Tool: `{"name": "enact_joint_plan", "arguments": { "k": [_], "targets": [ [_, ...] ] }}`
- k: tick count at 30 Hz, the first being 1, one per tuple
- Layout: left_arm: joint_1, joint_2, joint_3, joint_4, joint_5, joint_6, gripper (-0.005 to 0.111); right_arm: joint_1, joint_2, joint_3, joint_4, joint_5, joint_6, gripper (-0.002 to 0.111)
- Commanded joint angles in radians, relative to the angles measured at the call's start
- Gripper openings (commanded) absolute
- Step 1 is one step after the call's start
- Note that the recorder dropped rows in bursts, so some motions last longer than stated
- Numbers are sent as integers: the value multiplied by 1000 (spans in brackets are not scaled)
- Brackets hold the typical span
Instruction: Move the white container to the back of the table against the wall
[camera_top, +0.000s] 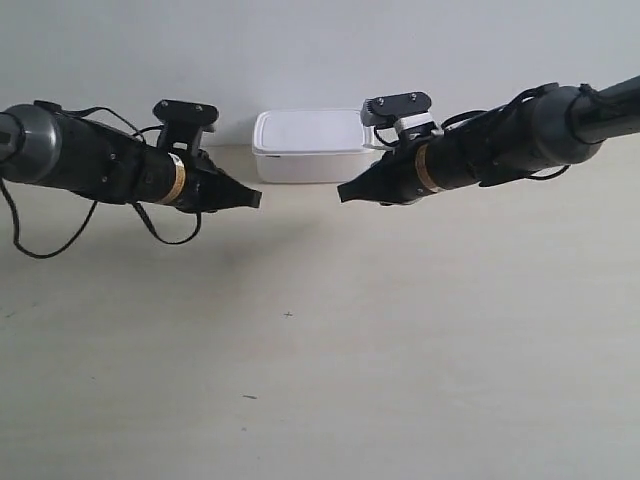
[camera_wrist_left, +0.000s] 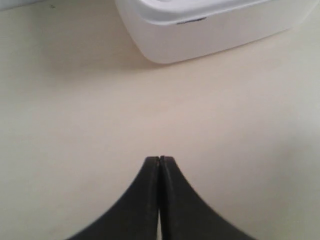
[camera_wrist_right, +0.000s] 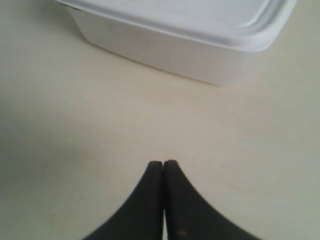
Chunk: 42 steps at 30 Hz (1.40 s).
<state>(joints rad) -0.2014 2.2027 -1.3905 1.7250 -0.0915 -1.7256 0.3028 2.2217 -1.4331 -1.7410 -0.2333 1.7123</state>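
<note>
Jaws pressed together and empty, left and right alike, we judge the job all but done — the white container (camera_top: 310, 146) sits at the back of the worktop (camera_top: 320, 350), seemingly against the wall (camera_top: 300, 50).

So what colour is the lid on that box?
White lid, matching the white container; clearest in the right wrist view.
</note>
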Motion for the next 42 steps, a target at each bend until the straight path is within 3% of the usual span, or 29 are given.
{"name": "enact_joint_plan", "arguments": {
  "k": [1, 4, 6, 8, 11, 13, 26, 36, 42],
  "targets": [
    [0, -167, 155, -44, 76, -8, 0, 0, -155, 150, -3, 87, -8, 0],
    [-45, -300, 261, -169, 139, -8, 0, 0, -283, 285, 41, 104, -10, 0],
    [-102, -377, 327, -155, 187, -8, 0, 0, -371, 368, 81, 96, -10, 0],
    [-190, -465, 408, -105, 341, -26, 0, 0, -462, 457, 130, 96, -12, 0],
    [-335, -628, 568, 19, 557, -273, 0, 24, -639, 602, 136, 112, -60, 0],
    [-409, -724, 657, 19, 620, -341, 0, 60, -772, 672, 178, 123, -69, 0],
    [-687, -1032, 917, 19, 662, -395, 0, 203, -1311, 944, 225, 111, -69, 0],
    [-849, -1210, 1050, 19, 650, -367, 0, 203, -1587, 1098, 225, -67, -69, 0],
    [-981, -1289, 1131, 19, 623, -280, 0, 203, -1688, 1180, 225, -141, -66, 0]
  ]
}}
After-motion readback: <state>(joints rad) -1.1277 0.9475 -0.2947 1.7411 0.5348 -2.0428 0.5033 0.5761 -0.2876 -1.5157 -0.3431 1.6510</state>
